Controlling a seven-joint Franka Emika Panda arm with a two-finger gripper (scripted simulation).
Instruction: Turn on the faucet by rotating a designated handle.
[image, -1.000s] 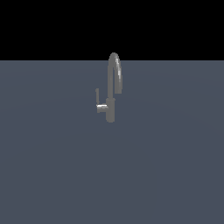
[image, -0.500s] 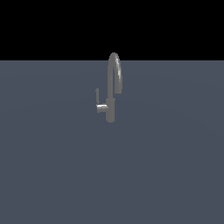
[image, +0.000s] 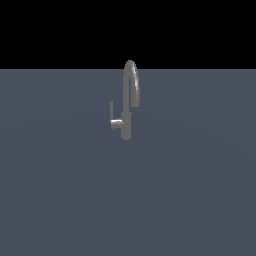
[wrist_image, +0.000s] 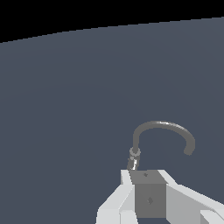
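The faucet (image: 127, 125) is slim and grey, standing upright on the dark grey surface with its arched spout (image: 132, 80) on top. The handle (image: 112, 115) is a thin L-shaped lever: a short stub off the body on the exterior view's left, with its rod pointing up. My gripper does not show in the exterior view. In the wrist view my gripper (wrist_image: 146, 176) has white fingers with a grey block and no gap between them. It sits well away from the faucet, whose spout (wrist_image: 164, 126) arcs beyond it, with a short grey piece of the faucet (wrist_image: 132, 159) in view above the fingertips.
A flat dark grey surface (image: 190, 200) spreads all around the faucet, with a black background (image: 60, 30) behind it. Nothing else stands on the surface.
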